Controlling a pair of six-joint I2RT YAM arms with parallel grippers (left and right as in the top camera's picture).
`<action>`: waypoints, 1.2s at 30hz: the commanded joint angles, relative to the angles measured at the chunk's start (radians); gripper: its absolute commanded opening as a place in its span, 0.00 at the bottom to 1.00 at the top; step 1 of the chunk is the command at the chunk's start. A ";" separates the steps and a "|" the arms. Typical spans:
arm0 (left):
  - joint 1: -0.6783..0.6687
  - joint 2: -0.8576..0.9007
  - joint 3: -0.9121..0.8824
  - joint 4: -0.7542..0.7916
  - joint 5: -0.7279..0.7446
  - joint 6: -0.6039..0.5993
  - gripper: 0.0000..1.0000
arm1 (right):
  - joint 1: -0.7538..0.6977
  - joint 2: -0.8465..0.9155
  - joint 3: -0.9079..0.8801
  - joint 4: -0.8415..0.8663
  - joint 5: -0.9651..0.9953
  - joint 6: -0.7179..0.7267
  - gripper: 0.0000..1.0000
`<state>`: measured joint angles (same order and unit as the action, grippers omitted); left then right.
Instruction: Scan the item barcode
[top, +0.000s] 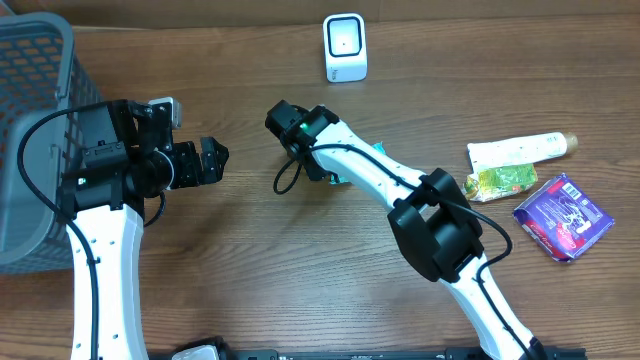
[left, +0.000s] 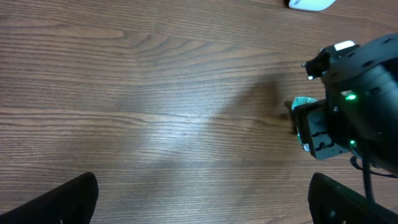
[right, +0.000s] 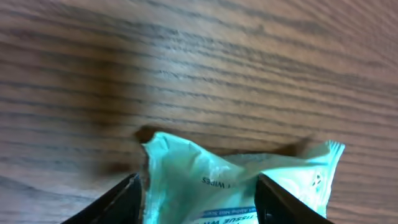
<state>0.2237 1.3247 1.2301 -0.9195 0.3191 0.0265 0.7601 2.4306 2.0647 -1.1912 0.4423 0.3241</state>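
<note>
The item is a teal wipes packet (right: 211, 180), lying on the wooden table near the middle; only slivers of it (top: 338, 180) show under the right arm in the overhead view. My right gripper (right: 197, 182) is down over the packet, its fingers still open and closing, and the film bulges up between them. The white barcode scanner (top: 345, 47) stands at the table's far edge. My left gripper (top: 215, 160) hovers to the left of the packet, wide open and holding nothing (left: 202, 183). The left wrist view shows the right gripper's black head and a bit of the packet (left: 303, 102).
A grey mesh basket (top: 30, 100) takes up the far left. At the right lie a white tube (top: 520, 150), a green packet (top: 500, 182) and a purple packet (top: 562, 215). Bare wood lies between the two arms.
</note>
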 joint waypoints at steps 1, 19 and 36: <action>-0.002 -0.005 0.013 0.001 0.011 0.012 0.99 | 0.000 0.037 -0.038 0.000 0.006 0.020 0.49; -0.002 -0.005 0.013 0.001 0.011 0.012 0.99 | -0.014 -0.003 -0.022 -0.127 -0.105 -0.009 0.04; -0.002 -0.005 0.013 0.001 0.011 0.011 1.00 | -0.274 -0.297 0.014 -0.143 -1.141 -0.372 0.04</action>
<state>0.2237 1.3243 1.2301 -0.9195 0.3191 0.0265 0.4789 2.1483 2.0613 -1.3296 -0.5102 0.0284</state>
